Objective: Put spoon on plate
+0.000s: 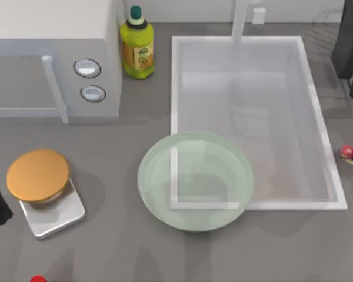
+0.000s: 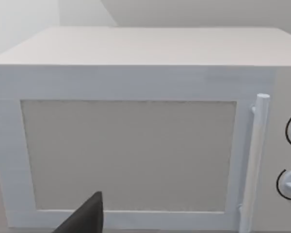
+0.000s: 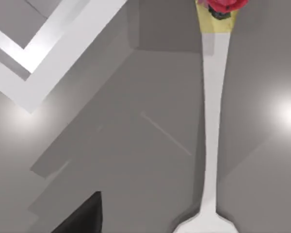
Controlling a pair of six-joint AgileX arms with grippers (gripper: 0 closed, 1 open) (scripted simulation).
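The plate is a wide pale green glassy dish at the table's middle, overlapping the front left corner of the sink. The spoon lies flat on the counter at the far right, just right of the sink's rim; its red knob and a bit of handle show there. In the right wrist view the spoon runs lengthwise, with the red spotted knob at one end and the bowl's start at the other. A dark part of my right gripper sits apart from the handle. My left gripper faces the microwave.
A white microwave stands at the back left with a yellow oil bottle beside it. An orange disc on a steel scale sits front left. The white sink takes up the right half. A small red object lies at the front edge.
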